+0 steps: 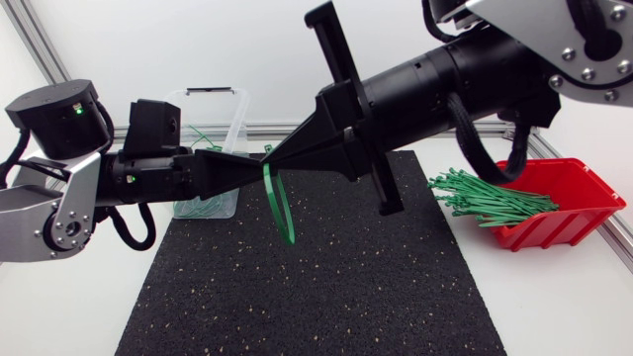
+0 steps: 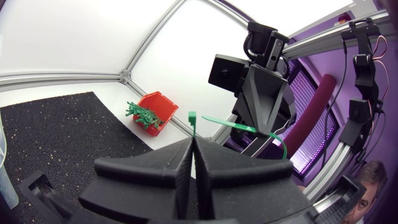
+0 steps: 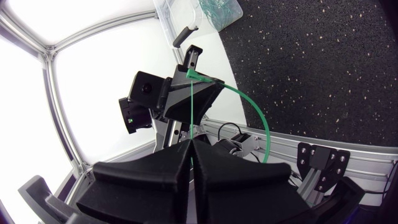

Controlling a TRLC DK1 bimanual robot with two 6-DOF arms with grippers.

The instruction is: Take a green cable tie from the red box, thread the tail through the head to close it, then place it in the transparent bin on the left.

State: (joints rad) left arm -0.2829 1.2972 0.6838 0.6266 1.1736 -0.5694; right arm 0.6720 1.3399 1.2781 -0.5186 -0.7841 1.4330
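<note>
Above the far middle of the black mat (image 1: 316,287), the left gripper (image 1: 252,169) and right gripper (image 1: 280,155) meet tip to tip. Each is clamped on the green cable tie (image 1: 282,210), and its loop hangs down between them.

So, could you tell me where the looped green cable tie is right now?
Head view: the cable tie hangs above the black mat, just left of centre, held where the left gripper and right gripper meet.

Head: you look down on the desk (image 1: 554,307).
Left wrist: behind left tool (image 2: 193,144), facing right.
Right wrist: behind right tool (image 3: 191,144), facing left.
</note>
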